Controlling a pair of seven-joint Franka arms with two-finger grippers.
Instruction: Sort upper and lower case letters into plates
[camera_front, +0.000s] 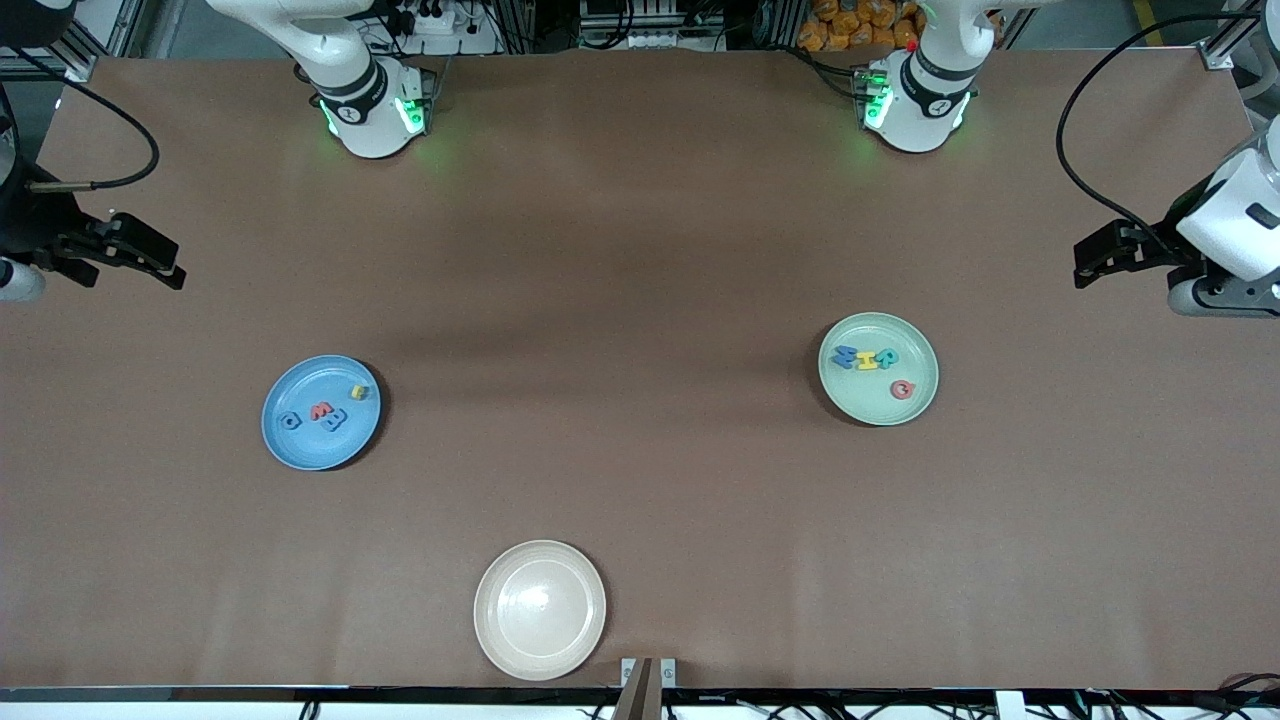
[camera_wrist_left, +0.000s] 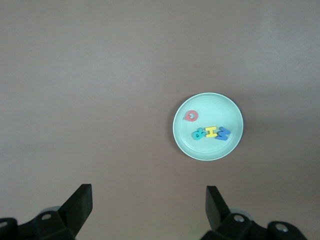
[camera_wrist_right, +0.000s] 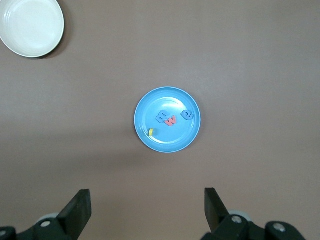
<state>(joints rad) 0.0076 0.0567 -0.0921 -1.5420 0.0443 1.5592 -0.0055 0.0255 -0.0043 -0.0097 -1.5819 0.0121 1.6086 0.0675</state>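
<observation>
A sky blue plate (camera_front: 310, 450) lies toward the right arm's end of the table and holds several small letters (camera_front: 321, 411) in blue, red and yellow. Toward the left arm's end, a mint green plate (camera_front: 870, 405) holds several letters (camera_front: 866, 358) in blue, yellow, teal and red. My right gripper (camera_front: 170, 270) hangs open and holds nothing over its end of the table, and its wrist view looks down on the blue plate (camera_wrist_right: 167, 142). My left gripper (camera_front: 1085, 265) is open too, holds nothing, and hangs over its end, with the mint plate (camera_wrist_left: 207, 150) in its wrist view.
A cream-beige plate (camera_front: 540, 610) with nothing in it sits nearest the front camera, close to the table's front edge. It also shows in the right wrist view as the cream plate (camera_wrist_right: 31, 25). The brown tabletop (camera_front: 620, 330) stretches between the plates.
</observation>
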